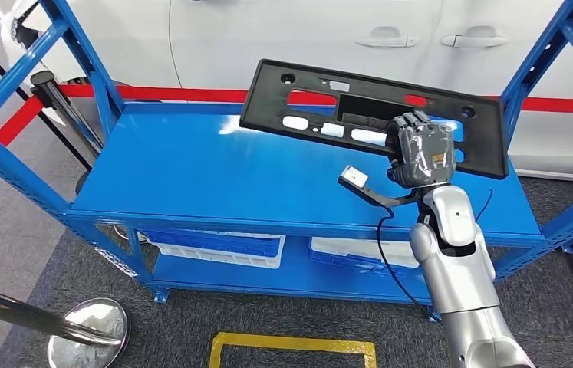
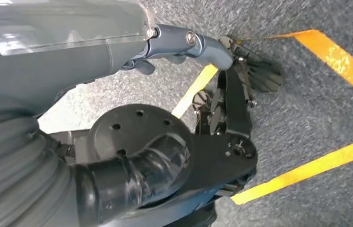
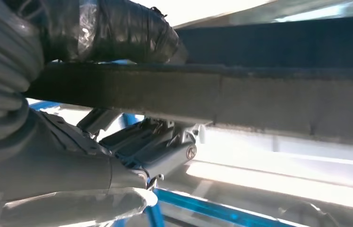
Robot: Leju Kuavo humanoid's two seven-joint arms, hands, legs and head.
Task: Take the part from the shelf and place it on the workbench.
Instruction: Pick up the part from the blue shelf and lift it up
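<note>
Right hand [image 1: 419, 149]: I'm gripping the black panel's [image 1: 375, 115] near edge, lifted (tilted) off the shelf [image 1: 191, 176].
Long axis: running crosswise.

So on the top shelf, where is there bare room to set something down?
The shelf is bare across its left and middle, from the left upright to the black part. The right end is crowded: the right hand holds the part tilted above it.

Left robot hand [image 2: 165, 94] over grey carpet [image 2: 306, 104], yellow lines [image 2: 306, 168].
</note>
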